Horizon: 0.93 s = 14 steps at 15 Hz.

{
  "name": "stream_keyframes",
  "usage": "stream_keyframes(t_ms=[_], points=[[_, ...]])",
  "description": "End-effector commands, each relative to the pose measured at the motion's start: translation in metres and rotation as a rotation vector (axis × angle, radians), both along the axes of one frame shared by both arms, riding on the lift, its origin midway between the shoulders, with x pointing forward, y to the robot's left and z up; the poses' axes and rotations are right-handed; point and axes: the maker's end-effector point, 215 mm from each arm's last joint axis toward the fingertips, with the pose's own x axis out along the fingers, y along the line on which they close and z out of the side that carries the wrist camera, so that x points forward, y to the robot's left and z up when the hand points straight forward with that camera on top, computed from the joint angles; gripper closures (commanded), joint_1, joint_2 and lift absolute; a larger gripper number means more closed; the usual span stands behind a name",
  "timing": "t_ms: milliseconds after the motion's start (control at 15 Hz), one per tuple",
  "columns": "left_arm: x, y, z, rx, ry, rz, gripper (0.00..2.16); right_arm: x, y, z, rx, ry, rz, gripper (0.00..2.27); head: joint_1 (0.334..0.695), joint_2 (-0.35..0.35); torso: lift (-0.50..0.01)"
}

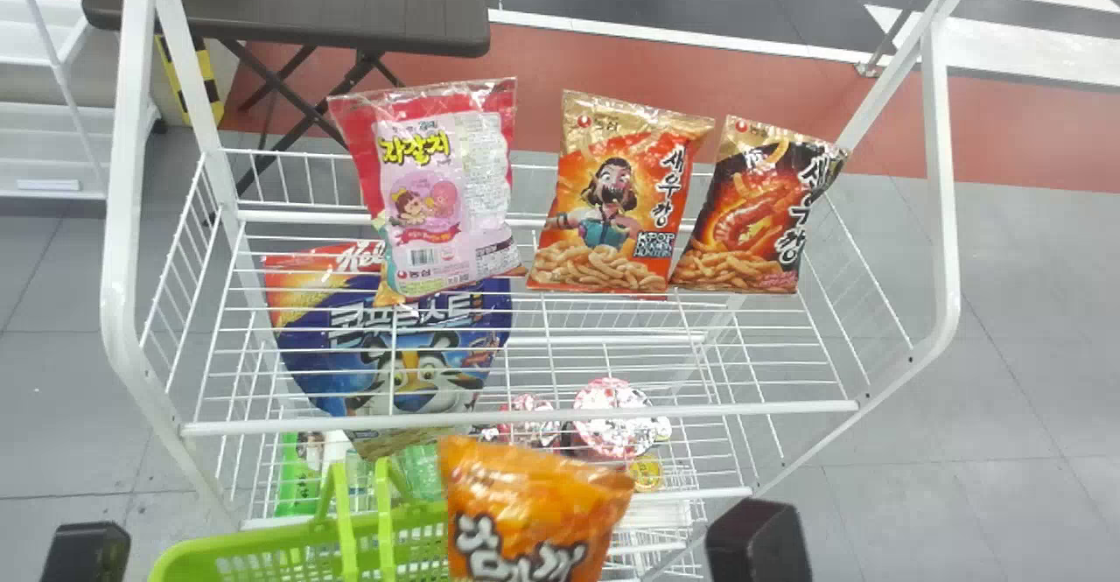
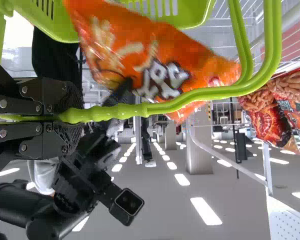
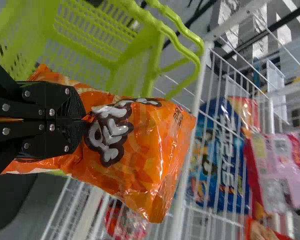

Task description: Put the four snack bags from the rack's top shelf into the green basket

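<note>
While left end effector [image 1: 85, 551] pinches basket handles [image 2: 110, 111], right [image 1: 757, 543] pinches orange bag [image 1: 532, 503] near rim [image 1: 236, 537].

Three snack bags [image 1: 612, 206] sit on the rack [image 1: 516, 417], seemingly behind the basket [image 1: 262, 537].

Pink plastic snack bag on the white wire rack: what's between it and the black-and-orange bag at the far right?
In the head view, a gold-and-orange plastic snack bag sits between them.
</note>
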Motion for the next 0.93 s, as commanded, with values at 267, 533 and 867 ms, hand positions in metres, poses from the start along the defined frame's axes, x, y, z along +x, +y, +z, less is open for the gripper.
stream_keyframes(t_ms=[267,533,867], points=[[-0.01,-0.021,-0.001,0.004,0.0,-0.06,2.15,-0.044,0.022,-0.048,-0.076,0.2,0.066,1.46,0.695,-0.082,0.0],[-0.011,-0.024,0.0,0.002,-0.004,-0.07,2.15,-0.052,-0.028,-0.073,-0.307,0.266,0.041,0.0,0.695,-0.289,0.0],[-0.01,-0.025,0.001,0.003,-0.012,-0.075,2.15,0.02,-0.024,-0.021,-0.272,-0.008,-0.019,0.05,0.695,-0.35,0.0]])
